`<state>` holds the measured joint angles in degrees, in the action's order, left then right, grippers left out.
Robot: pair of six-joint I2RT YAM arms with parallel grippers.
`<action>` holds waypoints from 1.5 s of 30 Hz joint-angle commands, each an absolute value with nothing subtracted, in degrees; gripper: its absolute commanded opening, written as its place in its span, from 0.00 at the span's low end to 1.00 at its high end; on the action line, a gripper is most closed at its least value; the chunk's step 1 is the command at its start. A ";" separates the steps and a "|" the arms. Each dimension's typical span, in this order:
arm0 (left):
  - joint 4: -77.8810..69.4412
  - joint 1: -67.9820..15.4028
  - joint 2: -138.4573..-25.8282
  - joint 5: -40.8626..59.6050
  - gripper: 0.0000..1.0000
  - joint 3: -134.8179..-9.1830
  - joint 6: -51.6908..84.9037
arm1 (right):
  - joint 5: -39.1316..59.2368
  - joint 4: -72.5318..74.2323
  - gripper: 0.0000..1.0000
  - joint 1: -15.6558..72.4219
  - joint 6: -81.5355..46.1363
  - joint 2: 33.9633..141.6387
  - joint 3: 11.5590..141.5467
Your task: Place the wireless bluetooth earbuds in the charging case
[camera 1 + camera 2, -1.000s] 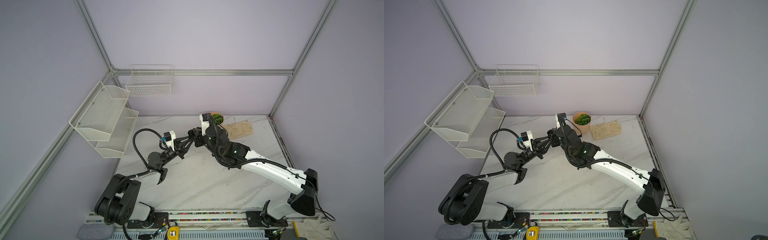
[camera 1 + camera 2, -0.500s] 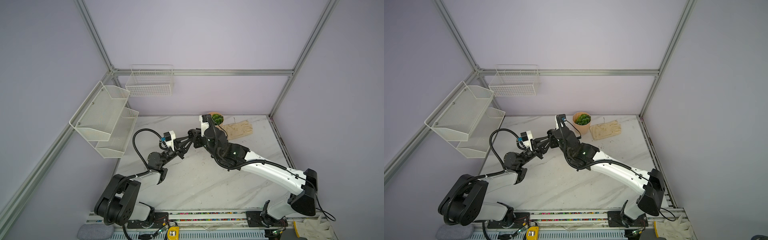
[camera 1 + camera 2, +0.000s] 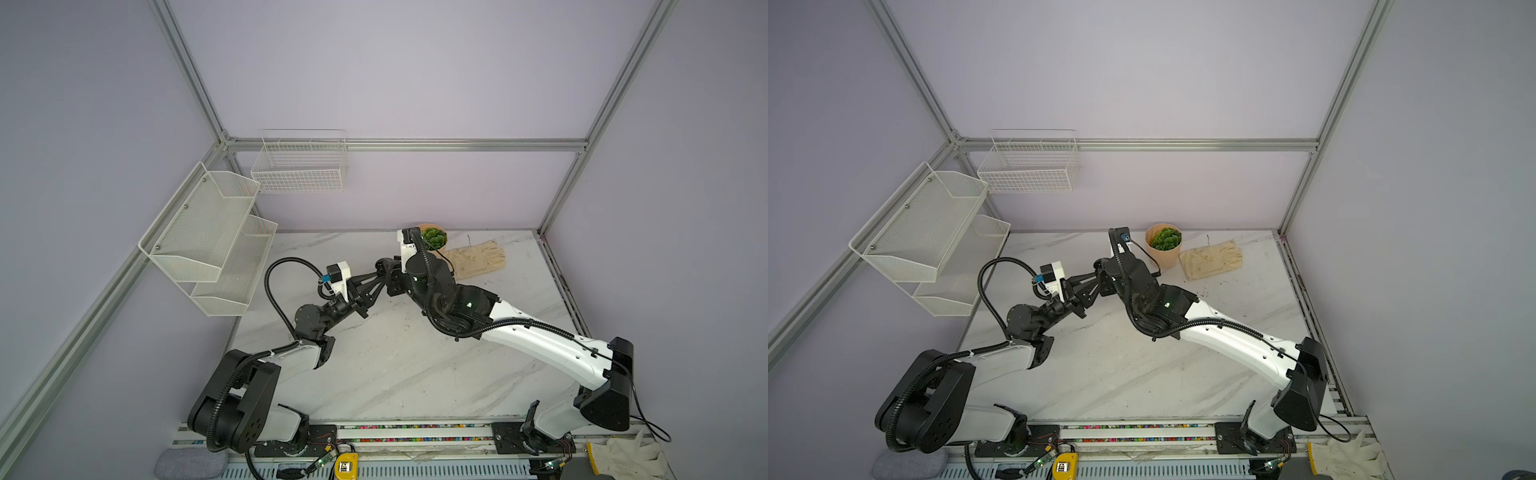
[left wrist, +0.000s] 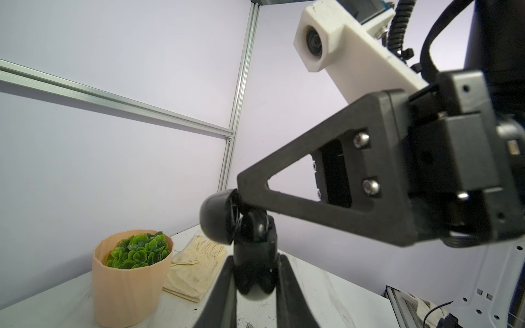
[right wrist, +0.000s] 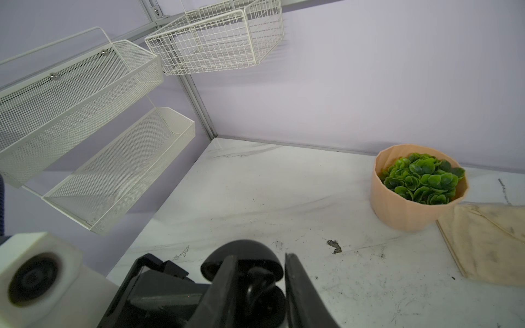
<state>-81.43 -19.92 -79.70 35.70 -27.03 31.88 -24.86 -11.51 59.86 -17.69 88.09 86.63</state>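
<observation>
Right wrist view: on my right gripper (image 5: 260, 257) the jaws have just eased narrowly apart around what looks like a black earbud (image 5: 257, 286) sitting in the open charging case (image 4: 217, 220), clamped above the table (image 5: 284, 198) by my left gripper (image 4: 255, 272), so I judge it released.

White, grey-veined marble tabletop (image 3: 395, 374). Ribbed peach pot (image 3: 1165, 258) with bright green leaves (image 3: 1166, 239). Cream glove (image 3: 1212, 259), smudged. The mesh shelves (image 3: 199, 224) and wire basket (image 3: 299, 166) are white, the charging case (image 4: 252, 255) glossy black, the walls (image 3: 415, 83) pale lilac.
</observation>
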 commanded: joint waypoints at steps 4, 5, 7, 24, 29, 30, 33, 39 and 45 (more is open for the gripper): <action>-86.12 -20.04 -78.13 35.86 0.00 -31.31 30.99 | -26.74 -15.42 0.46 60.30 -15.78 87.99 91.93; -86.05 -20.04 -78.13 35.94 0.00 -31.37 31.11 | -26.87 -15.63 0.47 60.29 -15.45 88.06 92.47; -86.05 -20.04 -78.22 35.97 0.00 -31.47 31.15 | -26.89 -16.64 0.48 60.29 -14.64 88.23 94.10; -83.60 -19.51 -72.68 48.86 0.00 -28.52 34.27 | 14.06 -39.25 0.43 46.58 -3.36 81.94 101.53; -82.99 -19.59 -72.15 49.38 0.00 -27.61 33.64 | 14.83 -42.35 0.62 46.58 -2.01 83.34 102.00; -82.97 -19.60 -72.26 49.72 0.00 -27.72 33.66 | 14.78 -42.99 0.63 46.58 -1.94 83.82 102.31; -83.00 -19.73 -72.25 50.01 0.00 -27.74 33.40 | 14.33 -44.37 0.64 46.54 -1.58 85.36 103.23; -82.99 -20.13 -72.59 50.23 0.00 -27.56 32.76 | 14.36 -44.52 0.65 46.57 -1.81 86.39 103.11; -82.99 -20.29 -72.73 49.83 0.00 -27.55 32.48 | 13.23 -45.89 0.64 46.56 -1.67 87.54 104.35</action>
